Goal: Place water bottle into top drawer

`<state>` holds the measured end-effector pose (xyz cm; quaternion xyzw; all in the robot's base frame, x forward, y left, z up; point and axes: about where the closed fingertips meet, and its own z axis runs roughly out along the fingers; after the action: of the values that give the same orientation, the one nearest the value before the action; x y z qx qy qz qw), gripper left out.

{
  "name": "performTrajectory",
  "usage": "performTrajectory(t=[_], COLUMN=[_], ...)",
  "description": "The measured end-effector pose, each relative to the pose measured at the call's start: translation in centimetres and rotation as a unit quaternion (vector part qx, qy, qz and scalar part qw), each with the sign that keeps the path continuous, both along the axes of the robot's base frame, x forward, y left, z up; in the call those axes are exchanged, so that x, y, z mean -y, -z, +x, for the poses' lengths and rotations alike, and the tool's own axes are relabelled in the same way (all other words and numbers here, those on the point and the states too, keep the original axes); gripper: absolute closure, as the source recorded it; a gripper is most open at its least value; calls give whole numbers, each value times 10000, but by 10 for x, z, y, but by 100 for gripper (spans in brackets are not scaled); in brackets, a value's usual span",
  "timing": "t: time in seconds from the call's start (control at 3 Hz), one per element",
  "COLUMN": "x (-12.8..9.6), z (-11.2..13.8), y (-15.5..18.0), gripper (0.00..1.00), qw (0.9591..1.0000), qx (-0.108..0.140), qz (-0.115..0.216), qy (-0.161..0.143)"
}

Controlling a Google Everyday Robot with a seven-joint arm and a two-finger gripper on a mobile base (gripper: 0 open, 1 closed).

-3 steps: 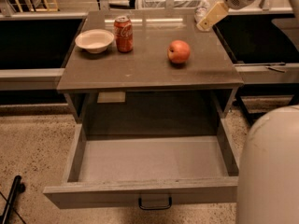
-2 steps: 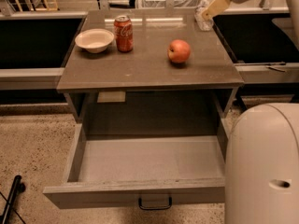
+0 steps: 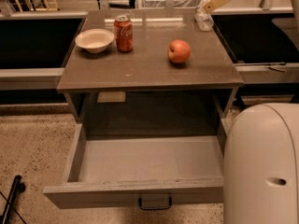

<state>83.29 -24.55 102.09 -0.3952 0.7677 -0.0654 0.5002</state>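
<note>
The water bottle (image 3: 204, 19), small and clear, stands at the far right corner of the brown table top. My gripper (image 3: 211, 4) reaches in from the top right, with its cream tip just above the bottle's top; I cannot tell whether it touches the bottle. The top drawer (image 3: 93, 193) is pulled fully out below the table top. It is a wide, shallow grey box with nothing inside. Its dark handle (image 3: 155, 203) sits at the middle of the front panel.
On the table top (image 3: 140, 71) stand a white bowl (image 3: 95, 40), a red Coca-Cola can (image 3: 124, 33) and a red apple (image 3: 179, 51). My white body (image 3: 262, 167) fills the lower right beside the drawer. A black leg (image 3: 11, 200) stands on the floor at lower left.
My gripper has moved up and slightly right, so the bottle beneath it shows more. My white body has shifted at the lower right. The drawer and other objects have not moved.
</note>
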Motion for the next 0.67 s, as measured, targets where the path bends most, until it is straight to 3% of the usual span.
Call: performTrajectory(t=[0.33,0.67], x=[3,16], z=[16,67], y=[8,42], gripper=[0,0], qw=[9993,9924], qx=[61,254], qz=[278,683], qy=[237,990])
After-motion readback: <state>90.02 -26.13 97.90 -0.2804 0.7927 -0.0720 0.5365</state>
